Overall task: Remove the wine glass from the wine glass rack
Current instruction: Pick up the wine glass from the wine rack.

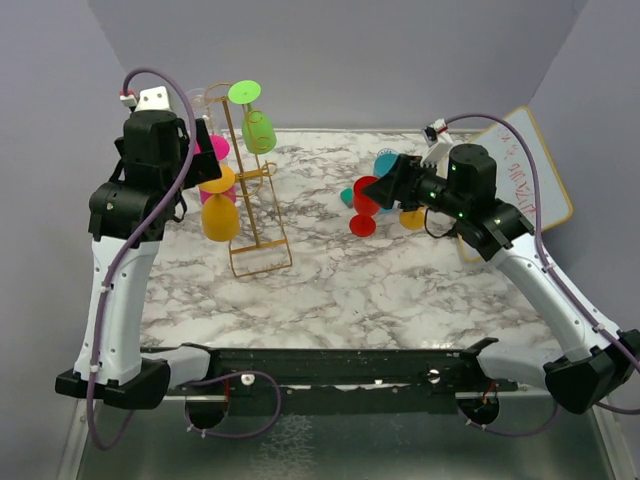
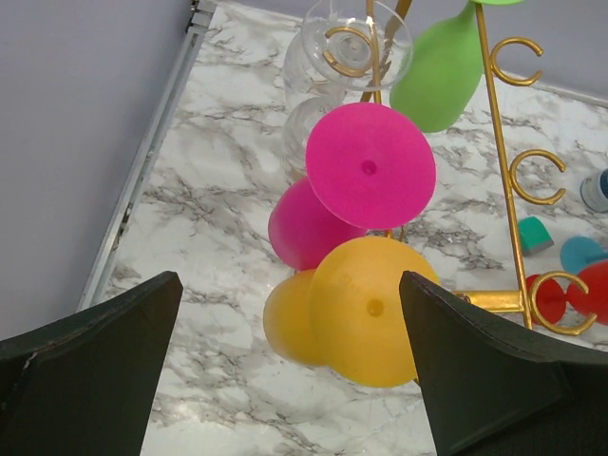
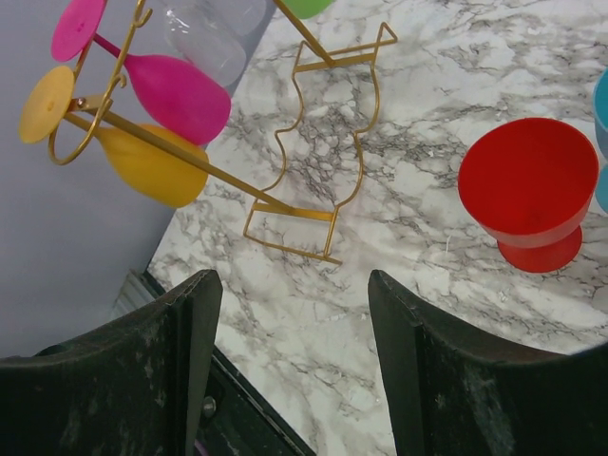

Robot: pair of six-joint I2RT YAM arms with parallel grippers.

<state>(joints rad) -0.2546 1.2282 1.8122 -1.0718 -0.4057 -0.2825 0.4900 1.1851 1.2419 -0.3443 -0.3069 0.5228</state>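
Note:
The gold wire wine glass rack (image 1: 252, 190) stands at the left of the marble table. Hanging from it upside down are a green wine glass (image 1: 258, 130), a pink one (image 1: 215, 150), a yellow one (image 1: 220, 215) and a clear one (image 2: 347, 47). My left gripper (image 1: 205, 152) is open wide beside the rack. In the left wrist view the yellow glass's round foot (image 2: 375, 309) lies ahead, between the fingers (image 2: 95, 370) without touching them, and the pink foot (image 2: 370, 163) is above it. My right gripper (image 3: 293, 280) is open and empty, right of a red glass (image 3: 532, 190) upright on the table.
Teal and blue glasses (image 1: 385, 162) and an orange one (image 1: 412, 218) lie around the red glass (image 1: 365, 200) by the right gripper (image 1: 385, 182). A white board with writing (image 1: 520, 170) rests at the far right. The table's metal edge (image 2: 142, 190) and grey wall run close to the rack's left.

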